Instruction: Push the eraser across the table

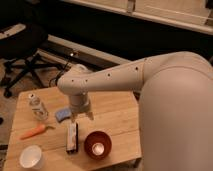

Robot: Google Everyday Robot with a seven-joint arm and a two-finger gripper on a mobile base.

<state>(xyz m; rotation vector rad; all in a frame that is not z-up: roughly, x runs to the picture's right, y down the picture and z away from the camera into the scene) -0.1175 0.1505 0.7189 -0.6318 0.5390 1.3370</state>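
The eraser (72,137), a black oblong block with a pale strip on top, lies on the light wooden table (117,117) near its front edge, lengthwise front to back. My gripper (81,116) hangs from the white arm just above and behind the eraser's far end. A red bowl (97,145) sits right of the eraser.
A flat light-blue pad (63,114) lies left of the gripper. An orange carrot (35,131), a clear bottle (36,107) and a white cup (30,157) stand on the table's left side. A black office chair (20,50) stands on the floor at the back left.
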